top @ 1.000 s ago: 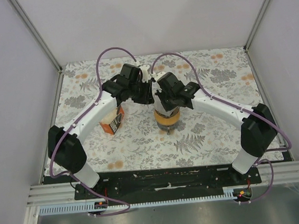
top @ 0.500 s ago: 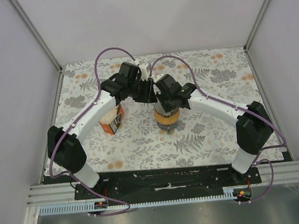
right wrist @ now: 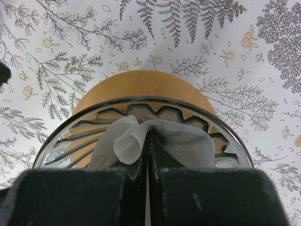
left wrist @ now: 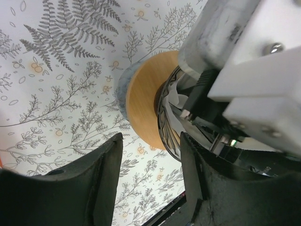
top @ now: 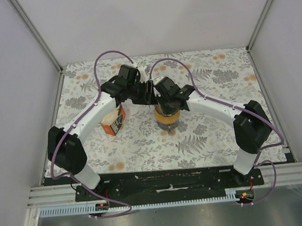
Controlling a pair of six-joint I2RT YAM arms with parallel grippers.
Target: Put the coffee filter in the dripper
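Observation:
The dripper [right wrist: 214,134] is a dark ribbed see-through cone on an amber ring [right wrist: 141,82]; it stands mid-table under both wrists [top: 168,119]. The white coffee filter [right wrist: 188,146] lies crumpled inside the cone. My right gripper [right wrist: 149,136] reaches down into the cone, shut, and a fold of the filter runs into its tips. In the left wrist view the ring [left wrist: 143,103], the dripper [left wrist: 164,127] and a strip of filter [left wrist: 176,101] show side-on. My left gripper [left wrist: 151,141] stands open and empty just left of the dripper, right beside the right gripper [top: 163,105].
A grey glass cup [left wrist: 123,87] carries the ring and dripper. The orange filter packet [top: 113,122] lies left of the dripper under the left forearm. The left gripper [top: 148,92] and the right wrist are close together above the floral cloth [top: 212,139].
The left gripper's jaws have spread wider. The right gripper has edged slightly down in the dripper and has stayed shut.

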